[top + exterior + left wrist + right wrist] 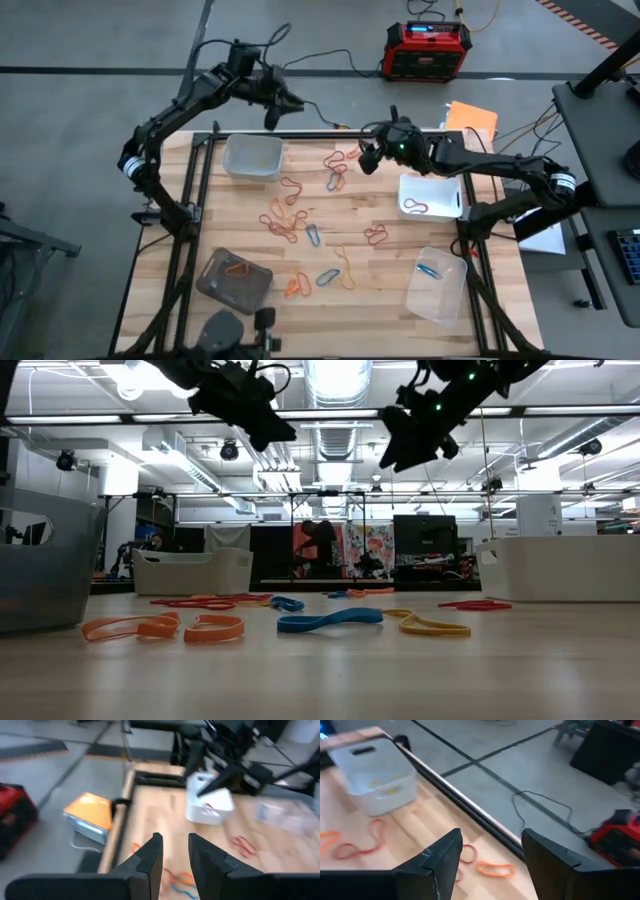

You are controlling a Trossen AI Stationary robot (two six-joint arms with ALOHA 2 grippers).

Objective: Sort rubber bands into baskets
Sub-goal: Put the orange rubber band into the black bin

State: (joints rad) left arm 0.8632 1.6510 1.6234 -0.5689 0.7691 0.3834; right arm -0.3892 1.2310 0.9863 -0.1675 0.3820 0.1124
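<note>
Above the far table edge, left gripper (272,117) raised beside the clear plastic tub (252,157), fingers narrowly parted, nothing between them. Right gripper (369,160) over the far middle, jaws half open, empty. Thin red, orange, yellow and blue rubber bands (290,220) scattered across the wooden table (380,290); some already in the four tubs.

I see grey concrete floor (90,40) with dark seams, a red-and-black box (428,50), bright ceiling strip lights (335,378)
</note>
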